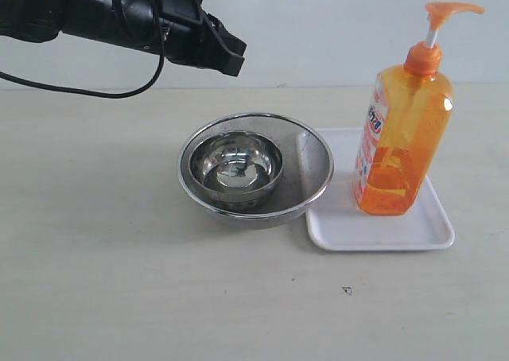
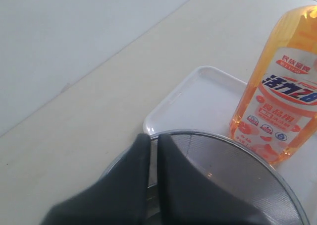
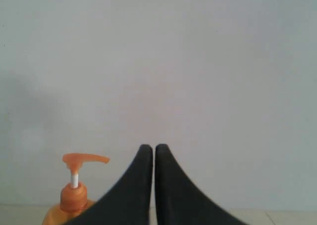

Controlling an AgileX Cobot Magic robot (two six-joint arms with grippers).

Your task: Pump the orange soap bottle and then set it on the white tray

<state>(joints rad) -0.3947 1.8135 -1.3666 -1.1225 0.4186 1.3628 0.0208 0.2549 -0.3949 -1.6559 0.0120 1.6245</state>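
Observation:
The orange soap bottle (image 1: 402,134) stands upright on the white tray (image 1: 382,226) at the right, its pump head raised on the white stem. In the left wrist view the orange soap bottle (image 2: 285,96) shows its label, standing on the white tray (image 2: 198,98). My left gripper (image 1: 231,55) hangs shut and empty in the air at the upper left, above the bowls. The left gripper (image 2: 152,138) has its fingers pressed together. My right gripper (image 3: 153,148) is shut on nothing, with the orange soap bottle (image 3: 74,195) and its pump top beside it; this gripper is out of the exterior view.
Two nested round steel bowls (image 1: 254,170) sit in the middle of the table, the rim touching the tray's left edge. The large steel bowl (image 2: 237,158) lies under my left gripper. A pale wall stands behind the table.

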